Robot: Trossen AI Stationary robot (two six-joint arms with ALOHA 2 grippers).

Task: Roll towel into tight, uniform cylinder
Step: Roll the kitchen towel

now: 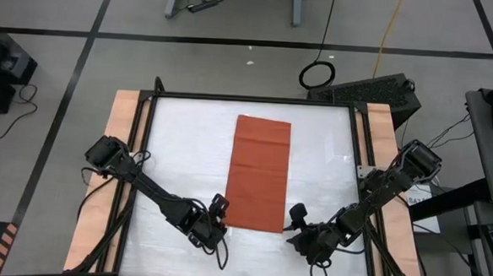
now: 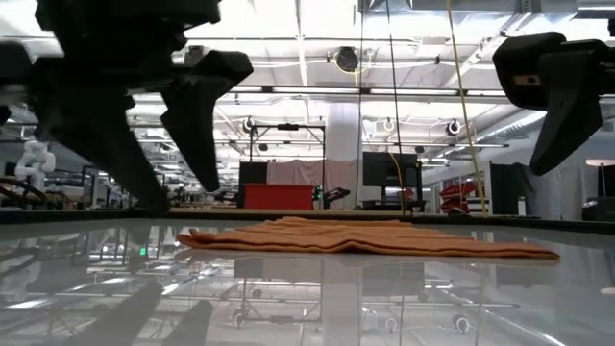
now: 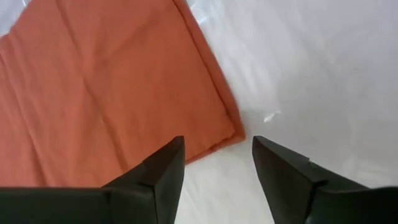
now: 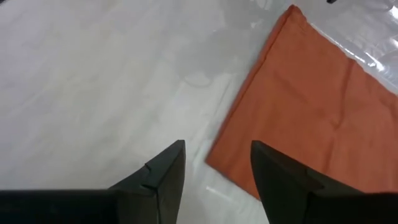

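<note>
Both end effectors hung spread at the towel's near corners, the roll not yet begun.

The left end effector hovered just beside the near left corner of the towel, fingers apart and pinching nothing; in its wrist view the corner lay right ahead of the gap between them. The towel lay flat and unrolled at the middle of the white table, its long sides running away from the arms. The right end effector hung just beside the near right corner, likewise spread and empty. By my judgement this was the approach step: the next move called for both to drop onto the near edge, pinch it at the two corners together, and turn it over evenly so the roll started straight and tight.
</note>
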